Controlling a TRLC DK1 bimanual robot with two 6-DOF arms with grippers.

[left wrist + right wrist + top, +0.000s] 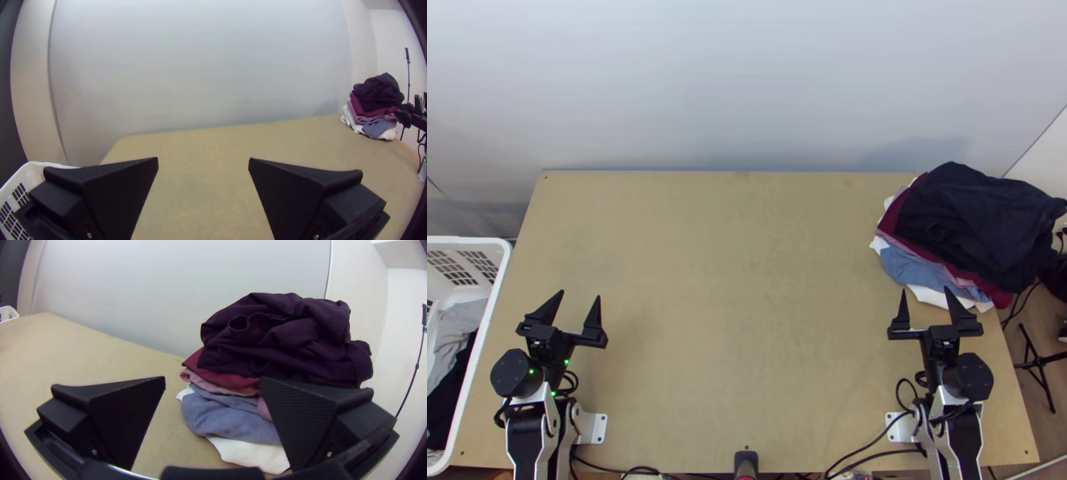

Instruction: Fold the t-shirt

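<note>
White basket [475, 240] at the left edge of the top view, beside the worktop [739, 280]; grey cloth [455, 328] and black cloth [451, 400] in it, bunched. Left gripper [579, 295], lower left of frame: fingers wide apart, nothing between them, pointing up the frame over the bare left part of the worktop. Small dark device [745, 460] at bottom centre, at the worktop's near edge. Right gripper [925, 289], lower right: also spread wide, nothing held. Its right-hand fingertip overlaps the lower edge of the garment stack in the top view; can't tell if it touches.

Stack sits upper right, at the worktop's right edge. Dark garment [979, 216] on top, loosely folded, rumpled, draping past the edge. Under it in the right wrist view: maroon garment [218, 373], then pink garment [213, 385], blue-grey garment [222, 418], white garment [249, 453] lowest, layers uneven. T-shirt: can't tell which piece it is, whether in stack or basket. Black stand [1039, 360] at far right, beyond the worktop.
</note>
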